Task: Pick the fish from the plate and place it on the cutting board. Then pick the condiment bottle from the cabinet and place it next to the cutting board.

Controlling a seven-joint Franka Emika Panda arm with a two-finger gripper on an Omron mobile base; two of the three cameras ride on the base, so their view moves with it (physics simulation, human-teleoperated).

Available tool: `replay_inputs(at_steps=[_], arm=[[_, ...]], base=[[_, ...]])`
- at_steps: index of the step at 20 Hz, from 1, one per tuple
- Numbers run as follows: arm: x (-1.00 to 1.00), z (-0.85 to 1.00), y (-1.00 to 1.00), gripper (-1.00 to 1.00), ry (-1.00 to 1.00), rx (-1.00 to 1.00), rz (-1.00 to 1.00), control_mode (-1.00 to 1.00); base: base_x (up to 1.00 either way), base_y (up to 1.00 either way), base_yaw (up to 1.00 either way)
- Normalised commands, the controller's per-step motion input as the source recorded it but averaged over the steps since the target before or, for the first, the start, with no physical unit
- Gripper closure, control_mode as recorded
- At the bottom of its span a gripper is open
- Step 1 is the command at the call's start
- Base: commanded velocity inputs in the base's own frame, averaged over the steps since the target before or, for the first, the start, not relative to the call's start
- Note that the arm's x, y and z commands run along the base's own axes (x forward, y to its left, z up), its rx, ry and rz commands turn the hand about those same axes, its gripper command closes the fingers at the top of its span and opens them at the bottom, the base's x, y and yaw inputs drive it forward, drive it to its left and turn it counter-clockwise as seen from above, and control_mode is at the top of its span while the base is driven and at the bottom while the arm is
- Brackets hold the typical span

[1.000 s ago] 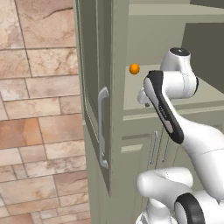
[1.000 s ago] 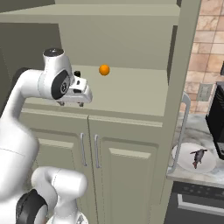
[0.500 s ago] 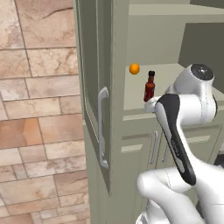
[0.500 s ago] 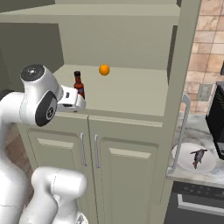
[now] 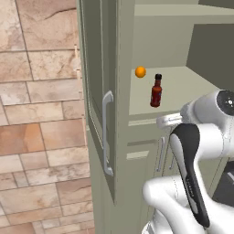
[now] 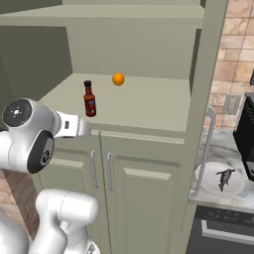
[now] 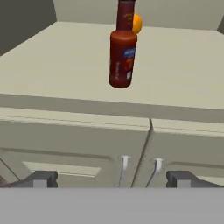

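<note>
A: What stands at the left?

B: In the left base view, a stone wall, then the cabinet with its long door swung open and a curved silver handle on it.

A: And the bottle?

B: The condiment bottle stands upright on the cabinet's shelf, near the front edge and toward the left. A small orange ball lies behind it, further right, apart from it. In the hand view the bottle stands ahead and above, its cap cut off by the top edge, with the ball partly hidden behind its neck.

A: The gripper?

B: The gripper is released, its two fingertips spread wide with nothing between them. It sits lower than the shelf, in front of the two lower doors, and is not touching the bottle.

A: Anything to the right?

B: In the right base view, the plate rests on the counter beside the cabinet, with the fish lying on it. The edge of a black coffee machine stands just behind.
</note>
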Motion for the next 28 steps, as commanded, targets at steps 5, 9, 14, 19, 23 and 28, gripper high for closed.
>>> replay_inputs(at_steps=[5, 9, 14, 19, 23, 28], arm=[[-0.43, 0.08, 0.0, -1.0, -0.14, 0.0, 0.0, -1.0], [-0.42, 0.08, 0.0, -1.0, -0.13, 0.0, 0.0, -1.0], [-0.44, 0.1, 0.0, -1.0, -0.12, 0.0, 0.0, -1.0], [-0.44, 0.1, 0.0, -1.0, -0.12, 0.0, 0.0, -1.0], [-0.45, 0.09, -0.01, -1.0, -0.12, 0.0, 0.0, -1.0], [-0.45, 0.08, 0.0, -1.0, -0.11, 0.0, 0.0, -1.0]], base=[[0.0, 0.0, 0.0], [0.0, 0.0, 0.0], [0.0, 0.0, 0.0], [0.0, 0.0, 0.0], [0.0, 0.0, 0.0], [0.0, 0.0, 0.0]])
